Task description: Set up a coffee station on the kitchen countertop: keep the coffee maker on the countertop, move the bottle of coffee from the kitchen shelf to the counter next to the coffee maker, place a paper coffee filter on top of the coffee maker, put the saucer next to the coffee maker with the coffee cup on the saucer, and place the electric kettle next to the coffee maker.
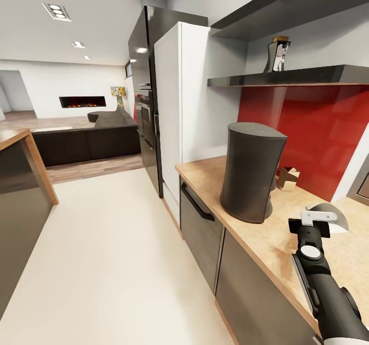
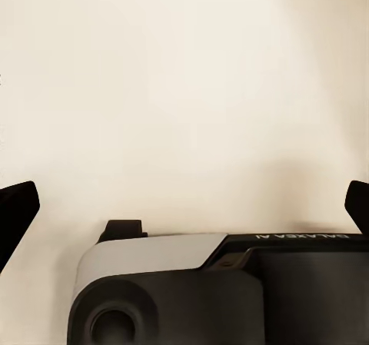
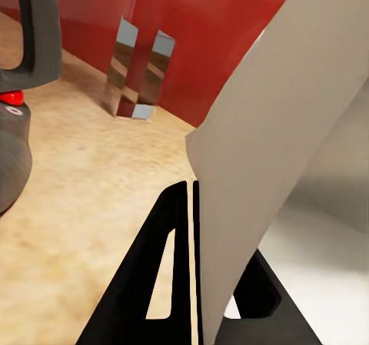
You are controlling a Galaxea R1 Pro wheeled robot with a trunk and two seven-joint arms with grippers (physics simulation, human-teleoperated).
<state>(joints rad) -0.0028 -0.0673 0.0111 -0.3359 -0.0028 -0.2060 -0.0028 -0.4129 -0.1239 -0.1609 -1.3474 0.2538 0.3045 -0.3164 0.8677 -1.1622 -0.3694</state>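
The tall dark-grey coffee maker (image 1: 251,170) stands on the beige kitchen countertop (image 1: 266,242). Above it, the bottle of coffee (image 1: 277,55) sits on the dark kitchen shelf (image 1: 307,74) above the red panel. My right gripper (image 1: 319,217) hovers over the counter just right of the coffee maker, shut on the white paper coffee filter (image 1: 332,216). In the right wrist view the black fingers (image 3: 165,260) pinch the filter (image 3: 269,160), which stands up edge-on. A dark-grey looped handle with a red dot (image 3: 31,45) is beside it; I cannot tell which appliance it belongs to. My left gripper (image 2: 184,199) is open over pale floor.
A small mirrored folded object (image 1: 287,177) stands at the red back panel behind the coffee maker. A white fridge side (image 1: 179,104) ends the counter at the far left. A wooden-topped island (image 1: 25,181) lies across the pale floor aisle.
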